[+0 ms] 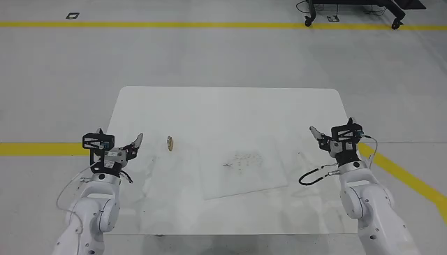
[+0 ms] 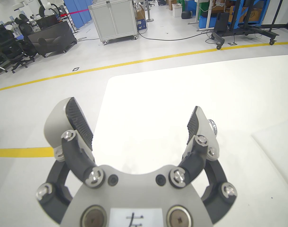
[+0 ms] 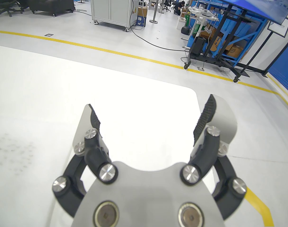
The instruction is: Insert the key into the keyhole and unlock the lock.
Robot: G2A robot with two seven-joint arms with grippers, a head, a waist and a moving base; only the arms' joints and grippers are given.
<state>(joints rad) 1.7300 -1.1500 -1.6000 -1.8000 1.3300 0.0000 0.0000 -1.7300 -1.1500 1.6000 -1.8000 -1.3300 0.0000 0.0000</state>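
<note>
A small brass-coloured object (image 1: 170,142), too small to tell lock from key, lies on the white table (image 1: 230,108) left of centre. My left gripper (image 1: 120,143) hovers over the table's left edge, just left of that object, open and holding nothing (image 2: 134,121). My right gripper (image 1: 335,133) hangs at the table's right edge, open and holding nothing as well (image 3: 151,116).
A thin white sheet (image 1: 244,168) with faint dark specks lies on the table's middle front. Yellow floor lines (image 1: 209,24) run beyond the table, and a black wheeled stand (image 1: 356,3) is far behind at the right.
</note>
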